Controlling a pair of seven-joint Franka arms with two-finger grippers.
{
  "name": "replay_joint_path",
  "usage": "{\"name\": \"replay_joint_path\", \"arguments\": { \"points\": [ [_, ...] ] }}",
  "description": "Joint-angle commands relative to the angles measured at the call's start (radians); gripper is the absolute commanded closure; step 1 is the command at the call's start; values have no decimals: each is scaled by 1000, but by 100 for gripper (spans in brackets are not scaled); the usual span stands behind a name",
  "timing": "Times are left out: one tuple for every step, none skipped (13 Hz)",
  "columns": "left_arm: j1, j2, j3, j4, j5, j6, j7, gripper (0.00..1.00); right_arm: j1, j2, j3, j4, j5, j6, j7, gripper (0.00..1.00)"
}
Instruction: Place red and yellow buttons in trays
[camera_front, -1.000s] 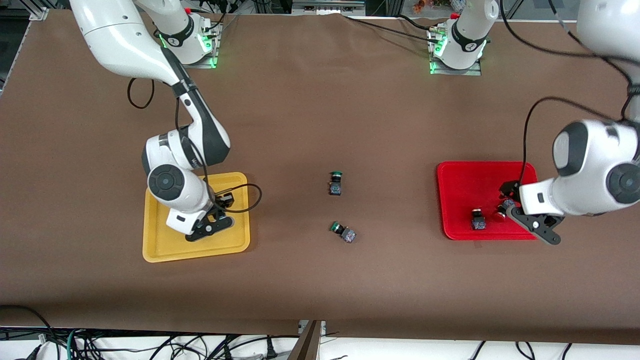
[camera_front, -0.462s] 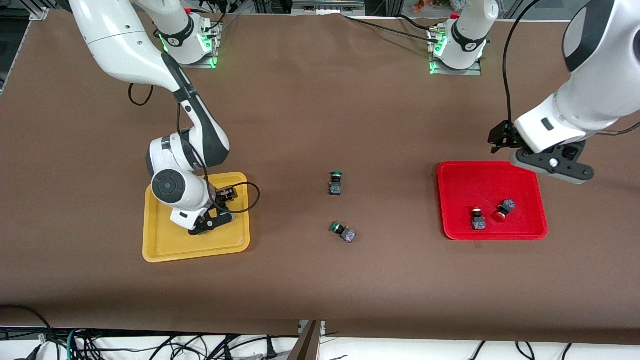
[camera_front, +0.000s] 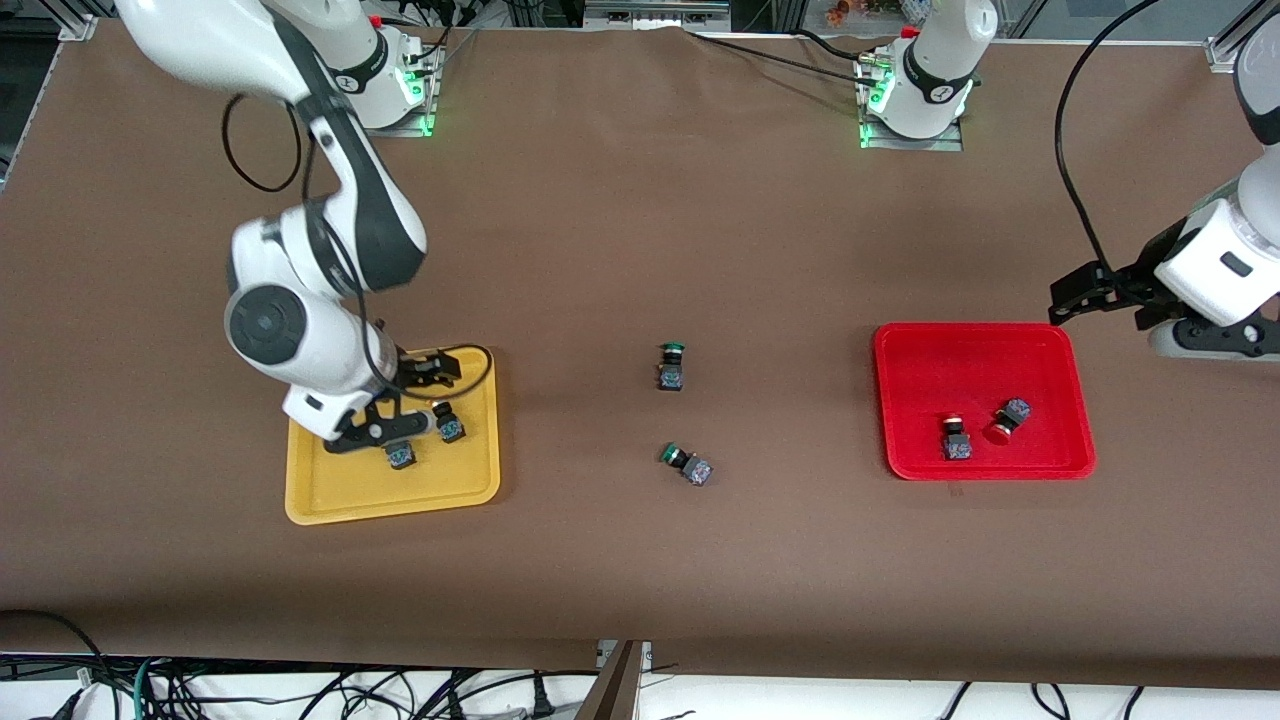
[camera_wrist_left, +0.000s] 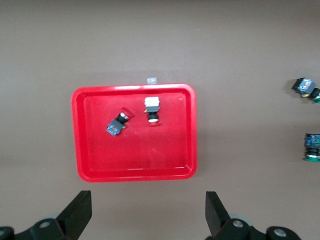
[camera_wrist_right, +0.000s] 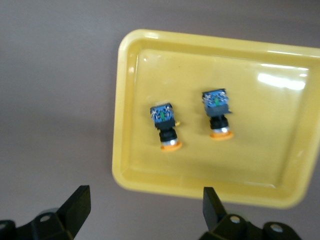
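Observation:
Two red-capped buttons (camera_front: 956, 440) (camera_front: 1006, 419) lie in the red tray (camera_front: 940, 370); the left wrist view shows them (camera_wrist_left: 119, 122) (camera_wrist_left: 152, 109) in that tray (camera_wrist_left: 150, 155). Two yellow-capped buttons (camera_front: 446, 425) (camera_front: 401, 455) lie in the yellow tray (camera_front: 450, 482); the right wrist view shows them (camera_wrist_right: 165, 125) (camera_wrist_right: 217, 112) in that tray (camera_wrist_right: 260, 150). My left gripper (camera_front: 1205, 340) (camera_wrist_left: 145, 220) is open and empty, raised over the table beside the red tray toward the left arm's end. My right gripper (camera_front: 375, 430) (camera_wrist_right: 142, 215) is open and empty, raised over the yellow tray's edge.
Two green-capped switches (camera_front: 672, 367) (camera_front: 687, 465) lie on the brown table between the trays; they also show in the left wrist view (camera_wrist_left: 306, 86) (camera_wrist_left: 312, 147). A tiny pale scrap (camera_wrist_left: 151, 80) lies just outside the red tray. Cables hang along the table's front edge.
My left gripper rose and moved off toward the left arm's end. My right gripper lifted from the yellow tray, uncovering both yellow buttons.

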Motion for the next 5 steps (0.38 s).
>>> {"name": "replay_joint_path", "arguments": {
  "points": [
    [-56,-84,37,-112,-5,77,-33,0,-5,-186,-8,-58,14,-121,18,1],
    [-57,-112,38,-159,-5,118,-33,0,-5,-244,-10,-67,14,-162,18,1],
    [-57,-129,36,-187,-5,138,-33,0,-7,-292,-19,-82,14,-202,18,1],
    [-57,-132,36,-194,-7,138,-33,0,-7,-344,-44,-116,16,-215,12,1],
    [-57,-130,36,-194,-7,140,-33,0,-7,-392,-56,-163,16,-215,3,1]
  ]
}}
